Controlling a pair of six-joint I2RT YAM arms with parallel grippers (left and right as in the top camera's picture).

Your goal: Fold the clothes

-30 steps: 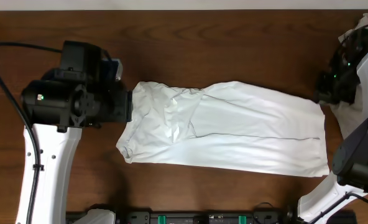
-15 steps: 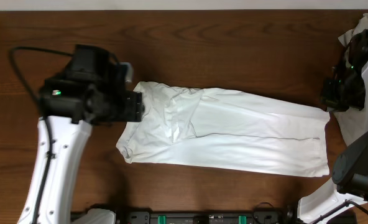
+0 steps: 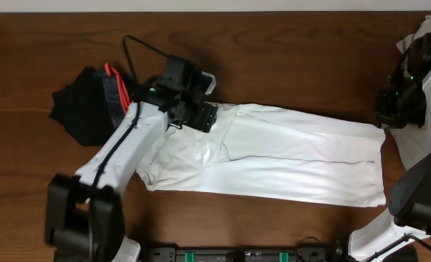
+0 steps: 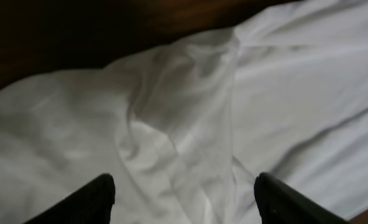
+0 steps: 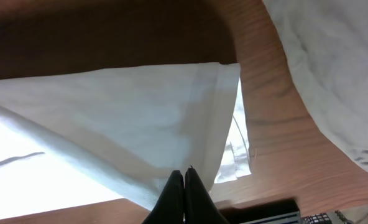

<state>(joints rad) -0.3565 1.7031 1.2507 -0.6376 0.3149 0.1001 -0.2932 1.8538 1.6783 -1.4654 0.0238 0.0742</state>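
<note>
A black garment (image 3: 81, 109) is lying at nine o'clock. The left gripper (image 3: 210, 116) is hovering partly open, gripping nothing, over the ten-o'clock end of the white T-shirt (image 3: 295, 156), which is lying spread across the centre. The right gripper (image 5: 184, 180) is sitting fully closed at the shirt's two-o'clock corner; any hold on cloth is unclear.

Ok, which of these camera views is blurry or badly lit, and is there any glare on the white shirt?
Overhead: sharp, evenly lit, one shiny patch left of centre on the white T-shirt. Left wrist: dim and soft throughout, the fingers of the left gripper just dark blurs. Right wrist: clearer, wood grain of the table readable, top in deep shadow.
</note>
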